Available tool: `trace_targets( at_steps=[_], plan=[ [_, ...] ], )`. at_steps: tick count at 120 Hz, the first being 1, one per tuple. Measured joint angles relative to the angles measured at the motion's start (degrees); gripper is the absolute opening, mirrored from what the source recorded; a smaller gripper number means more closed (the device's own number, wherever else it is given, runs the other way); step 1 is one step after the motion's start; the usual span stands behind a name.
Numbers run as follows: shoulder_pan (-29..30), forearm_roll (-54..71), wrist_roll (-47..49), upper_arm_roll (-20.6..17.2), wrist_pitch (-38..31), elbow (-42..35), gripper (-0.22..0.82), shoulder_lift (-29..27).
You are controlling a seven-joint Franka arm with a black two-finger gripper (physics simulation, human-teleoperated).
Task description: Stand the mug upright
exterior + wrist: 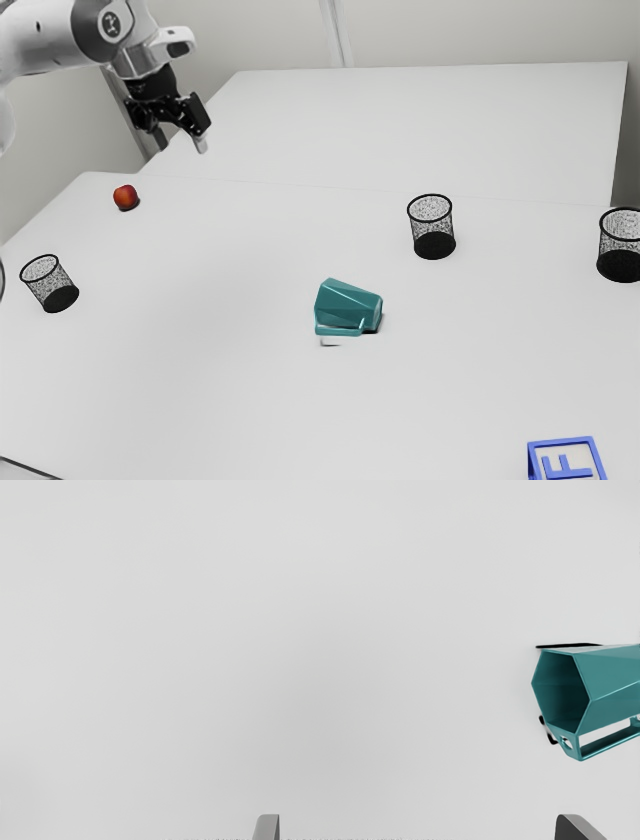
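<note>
Jaws parted wide and gripping nothing, they hang in the air over by the exterior view's upper left, at the end of the white arm. From the wrist you can see the two gray fingers well apart, with bare surface between them.

What needs righting is the teal mug, lying on its side on the white counter, near the middle of the exterior view and well away from the jaws. Its mouth faces the exterior view's left, and its handle runs low along the side nearest that camera. The body has flat, angled faces, and I can see straight into the hollow from the wrist.

Over toward the exterior view's left sit a small round red fruit and, nearer the camera, a black mesh basket. Past the mug, toward the exterior view's right, stands a second mesh basket, then a third one, partly cut off by the view's edge. Down in the near corner on that same side is a blue-edged block bearing a letter F, also cut off.
</note>
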State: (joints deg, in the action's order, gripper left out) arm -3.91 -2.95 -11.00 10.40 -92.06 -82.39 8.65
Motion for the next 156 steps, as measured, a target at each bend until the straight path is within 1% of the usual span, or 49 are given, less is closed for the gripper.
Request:
trace_targets(
  at_steps=[13,20,43,57,77,90,104,115,126,156],
  plan=[
    [0.2,-0.6,-0.7,-0.1,0.3,-0.8,0.60,-0.3],
    [0.2,-2.8,-1.1,0.0,0.6,-2.5,0.60,-0.5],
    [0.1,-18.6,-2.0,0.7,-0.7,-14.9,0.60,-1.7],
    [0.0,-28.2,-2.4,2.1,-2.4,-22.0,0.60,-1.8],
    [0.1,-39.7,-4.5,2.9,-5.6,-30.3,0.60,-0.1],
    [-0.1,-45.5,-6.6,2.6,-7.5,-31.7,0.60,2.1],
    [-1.2,-48.7,-9.2,1.5,-10.2,-33.1,0.60,2.9],
    [-2.4,-50.5,-11.3,1.0,-12.4,-34.4,0.60,3.6],
    [-2.9,-52.2,-13.5,-0.7,-15.0,-35.9,0.60,4.0],
    [-4.5,-54.8,-18.2,-2.2,-20.9,-36.0,0.59,5.8]
  ],
)
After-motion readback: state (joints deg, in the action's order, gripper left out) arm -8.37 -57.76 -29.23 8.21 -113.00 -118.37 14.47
